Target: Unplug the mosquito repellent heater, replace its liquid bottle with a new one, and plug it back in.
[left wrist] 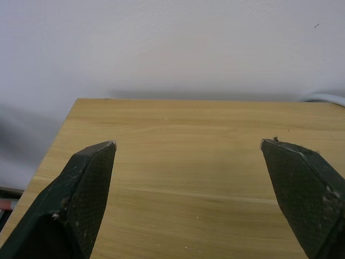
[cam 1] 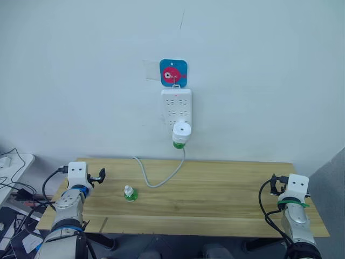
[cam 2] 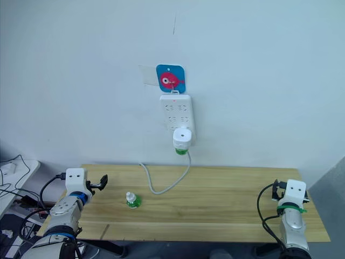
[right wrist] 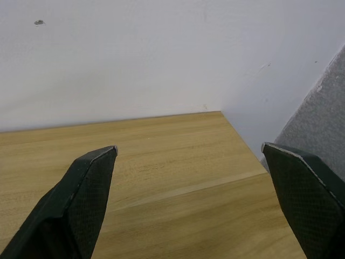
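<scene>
Task at its start, by the look of it: nothing unplugged yet. Heater point(cam 1: 181, 131), white with a green bottle under it, sits plugged into the lowest socket of the strip point(cam 1: 176, 106) on the wall, upper centre of frame. Spare bottle point(cam 1: 130, 193) stands on the table point(cam 1: 215, 189), lower left of centre.

Left gripper point(cam 1: 99, 175) at lower left: fingers point(left wrist: 81, 189) spread wide, holding nothing, above the table's corner. Right gripper point(cam 1: 274, 182) at lower right: also wide open, empty, near the right edge.

Next move likely calls for one arm to reach up to the heater and pull it straight off the strip.
</scene>
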You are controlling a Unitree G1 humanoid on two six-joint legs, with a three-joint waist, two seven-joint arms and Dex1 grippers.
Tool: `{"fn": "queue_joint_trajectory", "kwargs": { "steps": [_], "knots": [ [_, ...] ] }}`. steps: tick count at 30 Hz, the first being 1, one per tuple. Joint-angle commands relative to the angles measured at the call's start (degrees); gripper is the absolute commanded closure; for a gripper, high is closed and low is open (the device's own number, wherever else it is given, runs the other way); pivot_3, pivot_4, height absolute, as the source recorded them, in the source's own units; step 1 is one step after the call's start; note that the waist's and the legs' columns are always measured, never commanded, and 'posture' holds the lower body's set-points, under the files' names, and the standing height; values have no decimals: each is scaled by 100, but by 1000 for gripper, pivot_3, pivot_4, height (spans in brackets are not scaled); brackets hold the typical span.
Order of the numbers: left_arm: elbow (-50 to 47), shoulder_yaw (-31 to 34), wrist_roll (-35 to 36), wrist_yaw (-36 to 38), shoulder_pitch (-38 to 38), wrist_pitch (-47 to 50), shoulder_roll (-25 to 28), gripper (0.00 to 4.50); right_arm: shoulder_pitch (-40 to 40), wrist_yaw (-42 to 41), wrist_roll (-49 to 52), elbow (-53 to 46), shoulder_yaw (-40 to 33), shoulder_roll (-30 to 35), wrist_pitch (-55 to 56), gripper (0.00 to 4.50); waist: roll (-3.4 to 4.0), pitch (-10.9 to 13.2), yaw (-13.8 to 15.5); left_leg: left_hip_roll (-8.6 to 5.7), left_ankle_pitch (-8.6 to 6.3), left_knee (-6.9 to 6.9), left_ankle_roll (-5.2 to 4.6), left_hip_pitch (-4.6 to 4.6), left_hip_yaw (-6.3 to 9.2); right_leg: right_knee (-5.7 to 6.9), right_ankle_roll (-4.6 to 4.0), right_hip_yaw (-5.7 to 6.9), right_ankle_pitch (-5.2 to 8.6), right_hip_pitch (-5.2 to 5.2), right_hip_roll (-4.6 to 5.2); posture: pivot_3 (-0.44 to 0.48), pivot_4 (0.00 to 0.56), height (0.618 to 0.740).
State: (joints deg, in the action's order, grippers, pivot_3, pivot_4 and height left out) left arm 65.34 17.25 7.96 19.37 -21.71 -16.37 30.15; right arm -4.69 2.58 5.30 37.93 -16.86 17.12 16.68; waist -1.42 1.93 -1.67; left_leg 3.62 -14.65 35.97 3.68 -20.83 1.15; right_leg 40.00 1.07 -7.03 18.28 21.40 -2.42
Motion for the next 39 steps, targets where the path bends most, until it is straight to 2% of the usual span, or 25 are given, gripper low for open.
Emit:
{"fn": "queue_joint_trajectory", "kwargs": {
  "steps": [1,9,23,24,26,30,34,39],
  "knots": [
    [-118,105,95,1,-24,-13,126,0,-134,22,-30,-113,-38,75,54,9,0,5,1,0,0,0,0,0,0,0,0,0,0,0,0,106,41,740],
    [-232,203,216,103,54,-32,107,0,-188,43,-56,-138,0,41,27,9,1,10,13,0,0,-1,0,0,2,-1,0,1,1,0,0,107,43,740],
    [-524,371,513,834,193,-187,267,0,23,-170,-55,-585,134,12,-80,9,4,12,1,0,0,-1,0,0,1,-2,0,0,2,0,0,81,47,740],
    [-618,386,554,947,220,-218,281,183,59,-232,-61,-709,178,14,-118,1,6,14,0,0,0,-1,0,0,0,-2,0,-1,2,0,0,81,50,740],
    [-850,389,634,1224,244,-122,331,548,152,-378,-69,-1043,278,46,-229,0,9,16,-2,1,0,-1,0,1,0,-2,0,-1,2,0,0,81,50,740],
    [-1764,298,871,1926,337,436,408,1683,493,-980,148,-2334,519,159,-767,0,16,46,0,1,0,-1,0,-4,6,-1,0,4,3,2,0,84,61,740],
    [-2841,94,1145,2638,343,1119,433,1683,825,-1724,692,-4063,805,303,-1640,0,32,84,3,1,-1,-1,0,-7,9,-2,0,6,6,1,0,82,80,740],
    [-3645,-443,1261,3391,-159,1893,401,1683,740,-2551,1556,-5945,1425,587,-3028,0,25,134,6,2,0,3,0,-6,18,2,23,14,19,-2,-3,68,87,740]
  ]
}}
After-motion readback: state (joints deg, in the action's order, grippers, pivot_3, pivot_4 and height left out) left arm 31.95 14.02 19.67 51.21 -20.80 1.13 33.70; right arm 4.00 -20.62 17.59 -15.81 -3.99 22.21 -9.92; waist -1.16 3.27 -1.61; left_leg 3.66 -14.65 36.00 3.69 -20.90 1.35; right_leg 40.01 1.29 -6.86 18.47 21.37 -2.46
